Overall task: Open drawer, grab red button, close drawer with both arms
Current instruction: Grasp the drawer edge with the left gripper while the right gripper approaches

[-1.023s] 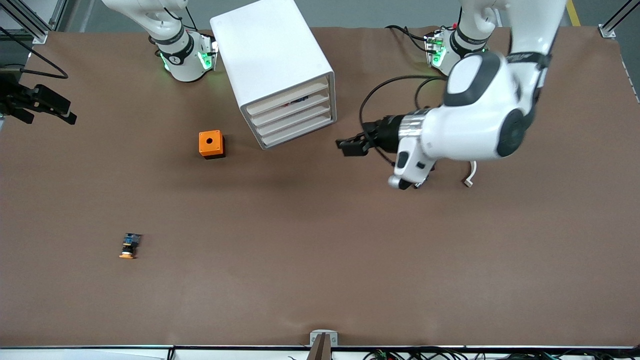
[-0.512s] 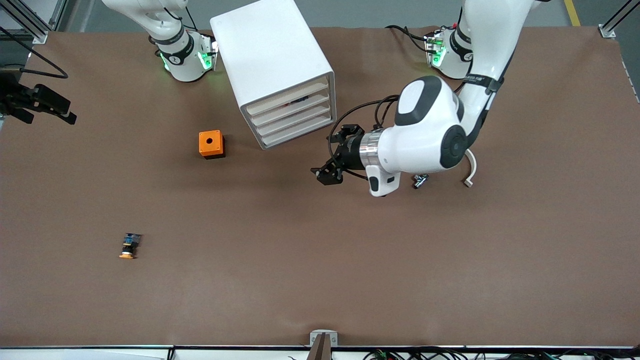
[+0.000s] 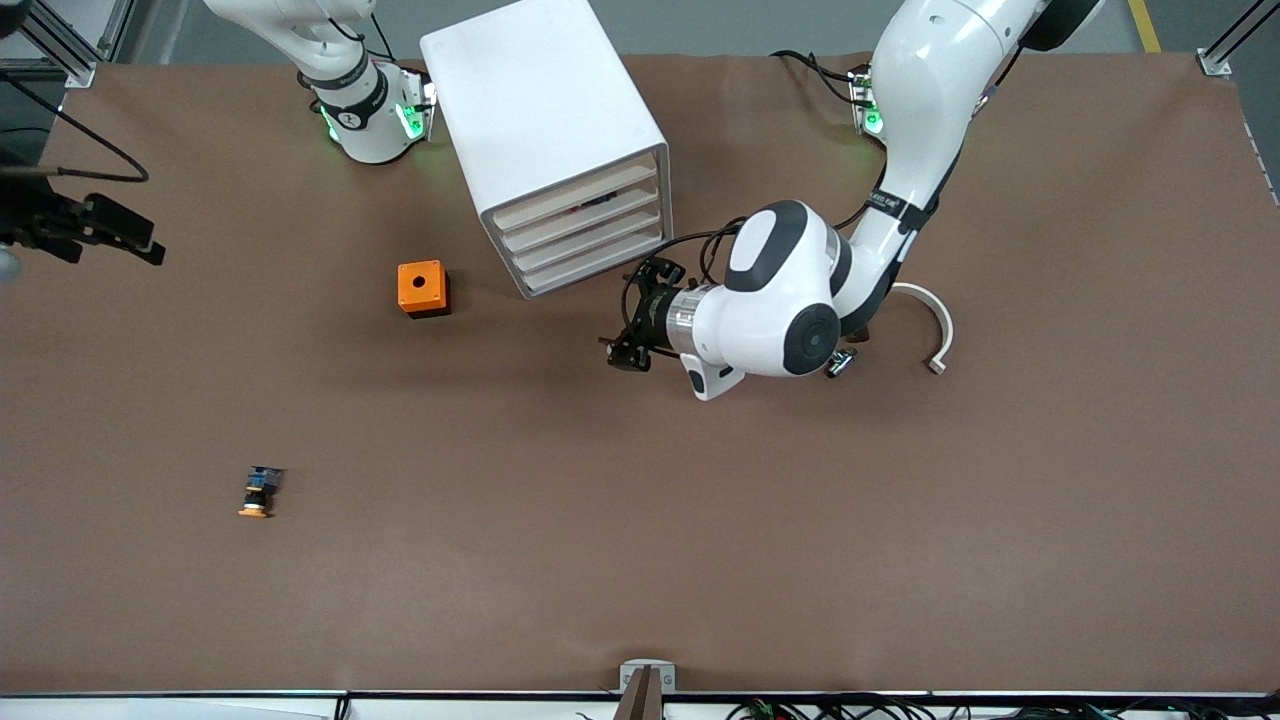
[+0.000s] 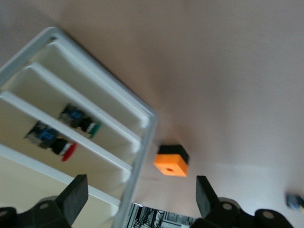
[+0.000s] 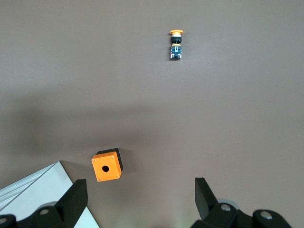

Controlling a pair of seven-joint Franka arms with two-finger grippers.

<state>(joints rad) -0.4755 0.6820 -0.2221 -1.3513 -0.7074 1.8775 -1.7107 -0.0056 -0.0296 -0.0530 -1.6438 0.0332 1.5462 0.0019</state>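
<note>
Left wrist view: button [image 4: 51,141] in drawer [image 4: 71,156].

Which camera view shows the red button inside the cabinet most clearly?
The left wrist view: the red button lies plainly visible in a drawer. The front view gives only a tiny reddish speck between the drawer fronts. The right wrist view does not show it.

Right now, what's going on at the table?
The left gripper hangs open in front of the cabinet, facing its drawers and holding nothing. All four drawers look shut. Through the drawer fronts the left wrist view shows the red button in one drawer and a green-headed one in the next. The right gripper waits open over the right arm's end of the table. An orange cube sits beside the cabinet, and a yellow button lies nearer the camera.
</note>
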